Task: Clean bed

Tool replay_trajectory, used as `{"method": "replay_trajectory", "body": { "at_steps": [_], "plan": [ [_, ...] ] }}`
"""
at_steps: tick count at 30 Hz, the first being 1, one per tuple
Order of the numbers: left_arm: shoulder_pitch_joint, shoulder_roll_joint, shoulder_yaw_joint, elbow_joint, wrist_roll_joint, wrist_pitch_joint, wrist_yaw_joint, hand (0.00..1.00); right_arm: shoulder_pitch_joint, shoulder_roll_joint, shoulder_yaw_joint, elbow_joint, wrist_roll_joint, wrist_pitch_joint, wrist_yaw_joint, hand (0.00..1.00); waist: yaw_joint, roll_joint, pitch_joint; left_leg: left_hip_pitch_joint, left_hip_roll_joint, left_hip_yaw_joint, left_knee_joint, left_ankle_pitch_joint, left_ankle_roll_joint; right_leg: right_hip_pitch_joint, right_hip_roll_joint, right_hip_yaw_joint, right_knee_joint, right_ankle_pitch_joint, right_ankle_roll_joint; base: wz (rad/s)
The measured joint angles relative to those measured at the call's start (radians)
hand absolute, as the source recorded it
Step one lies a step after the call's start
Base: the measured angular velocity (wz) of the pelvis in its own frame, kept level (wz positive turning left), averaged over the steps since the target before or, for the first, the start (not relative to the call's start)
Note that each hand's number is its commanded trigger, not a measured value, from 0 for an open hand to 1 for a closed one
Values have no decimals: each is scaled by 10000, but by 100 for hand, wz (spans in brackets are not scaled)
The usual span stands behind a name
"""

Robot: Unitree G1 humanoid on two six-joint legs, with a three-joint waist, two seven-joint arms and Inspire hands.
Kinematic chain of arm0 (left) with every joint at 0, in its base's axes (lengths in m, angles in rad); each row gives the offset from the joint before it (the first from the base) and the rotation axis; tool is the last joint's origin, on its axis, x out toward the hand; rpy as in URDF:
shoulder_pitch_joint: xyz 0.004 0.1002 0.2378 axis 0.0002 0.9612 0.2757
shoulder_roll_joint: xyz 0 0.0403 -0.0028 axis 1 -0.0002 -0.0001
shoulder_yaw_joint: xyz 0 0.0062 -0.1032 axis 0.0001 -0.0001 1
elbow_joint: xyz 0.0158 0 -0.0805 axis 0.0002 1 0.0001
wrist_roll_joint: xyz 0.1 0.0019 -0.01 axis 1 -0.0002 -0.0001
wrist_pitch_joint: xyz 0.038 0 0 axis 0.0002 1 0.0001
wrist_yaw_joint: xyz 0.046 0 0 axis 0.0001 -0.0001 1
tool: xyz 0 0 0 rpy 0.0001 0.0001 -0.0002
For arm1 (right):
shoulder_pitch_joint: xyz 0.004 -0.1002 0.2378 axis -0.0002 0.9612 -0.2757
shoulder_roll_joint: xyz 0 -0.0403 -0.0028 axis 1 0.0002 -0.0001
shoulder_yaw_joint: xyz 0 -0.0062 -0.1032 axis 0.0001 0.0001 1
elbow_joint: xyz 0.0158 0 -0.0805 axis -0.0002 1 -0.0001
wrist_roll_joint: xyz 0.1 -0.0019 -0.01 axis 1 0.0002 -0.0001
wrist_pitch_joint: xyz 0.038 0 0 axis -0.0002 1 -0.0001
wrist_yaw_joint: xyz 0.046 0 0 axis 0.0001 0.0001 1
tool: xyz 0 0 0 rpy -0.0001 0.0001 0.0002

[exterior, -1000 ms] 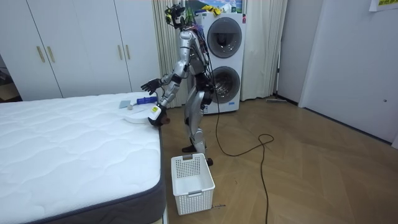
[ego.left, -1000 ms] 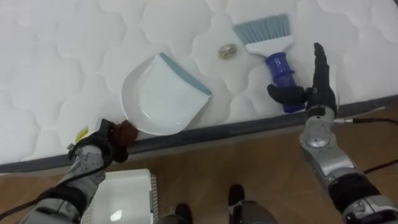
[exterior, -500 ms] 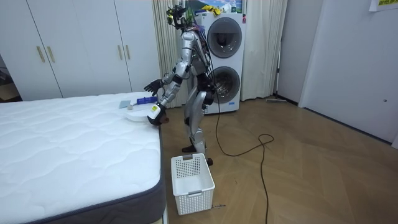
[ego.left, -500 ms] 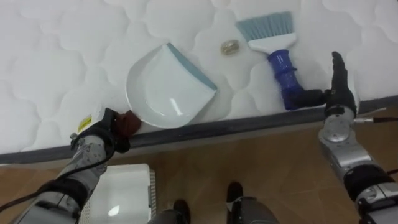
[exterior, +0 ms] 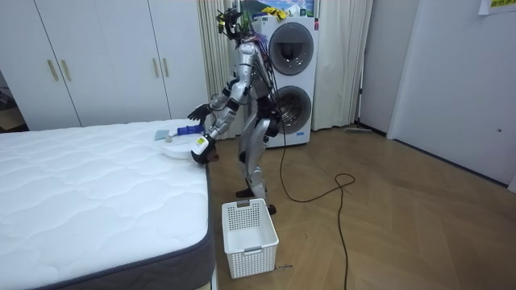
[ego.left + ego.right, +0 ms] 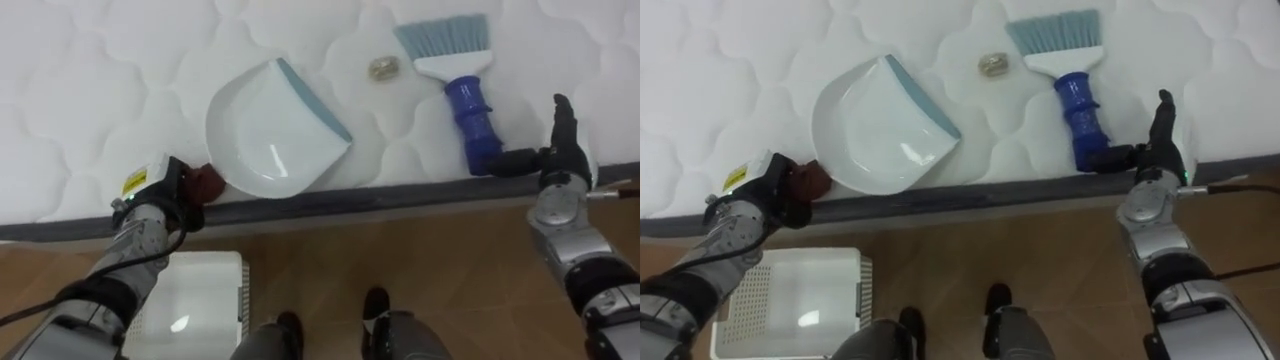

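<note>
Nearside, left hand point(image 6: 160, 196) curled round brown handle of dustpan point(image 6: 270, 130), which lies on mattress point(image 6: 80, 90) at near edge. Right hand point(image 6: 560, 165) spread, fingers straight, thumb at near end of blue brush point(image 6: 465, 85). Debris lump point(image 6: 381, 67) far, between dustpan and brush bristles.

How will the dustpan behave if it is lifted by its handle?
The dustpan looks like thin moulded plastic, so it is probably light and stiff. The left hand grips only its handle at the edge of the bed, so the wide pan may tip downward when raised. Being flat-bottomed on soft quilting, it would likely slide rather than roll.
</note>
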State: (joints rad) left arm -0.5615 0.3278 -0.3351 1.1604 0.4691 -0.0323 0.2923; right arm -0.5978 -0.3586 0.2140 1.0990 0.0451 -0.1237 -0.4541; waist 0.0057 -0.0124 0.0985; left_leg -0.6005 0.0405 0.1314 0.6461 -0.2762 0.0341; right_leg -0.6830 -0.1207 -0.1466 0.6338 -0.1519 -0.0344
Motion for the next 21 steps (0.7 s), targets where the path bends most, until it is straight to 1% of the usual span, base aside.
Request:
{"method": "replay_trajectory", "body": {
  "at_steps": [2,4,5,8,9,12,21],
  "plan": [
    [33,2,-29,2,-5,37,-27,100,-52,-29,-1,-2,-206,181,139,0,6,-32,17,-7,-11,-8,170,-88,15,-27,-11,2,178,-130,10,7],
    [29,23,-32,-21,-6,71,-31,100,-201,-70,-2,-4,-206,266,214,0,0,-46,18,-122,-6,-50,355,-143,13,-115,-50,-31,355,-216,-8,8],
    [13,38,-31,-25,-9,68,-30,100,-350,-101,-2,-4,-206,284,214,0,-11,-53,14,-227,-6,-71,471,-155,13,-205,-137,-76,455,-232,-33,7],
    [13,39,-31,-23,4,44,-32,100,-554,-178,0,-34,-212,287,256,0,20,-61,11,-313,0,-87,611,-172,-4,-268,-163,-122,619,-271,-66,7],
    [14,46,-32,-24,8,44,-32,100,-587,-191,0,-36,-209,286,311,0,21,-62,10,-339,4,-145,666,-189,-14,-266,-168,-209,654,-299,-80,8],
    [13,48,-32,-28,3,44,-32,100,-610,-193,0,-36,-208,285,312,0,36,-62,10,-419,25,-245,771,-201,-38,-264,-170,-287,696,-323,-115,8],
    [28,39,-34,-79,32,71,-24,100,-692,-192,3,-67,-527,286,321,0,296,-59,8,-490,89,-276,787,-194,-59,-293,-124,-344,631,-295,-162,0]
  ]
}}
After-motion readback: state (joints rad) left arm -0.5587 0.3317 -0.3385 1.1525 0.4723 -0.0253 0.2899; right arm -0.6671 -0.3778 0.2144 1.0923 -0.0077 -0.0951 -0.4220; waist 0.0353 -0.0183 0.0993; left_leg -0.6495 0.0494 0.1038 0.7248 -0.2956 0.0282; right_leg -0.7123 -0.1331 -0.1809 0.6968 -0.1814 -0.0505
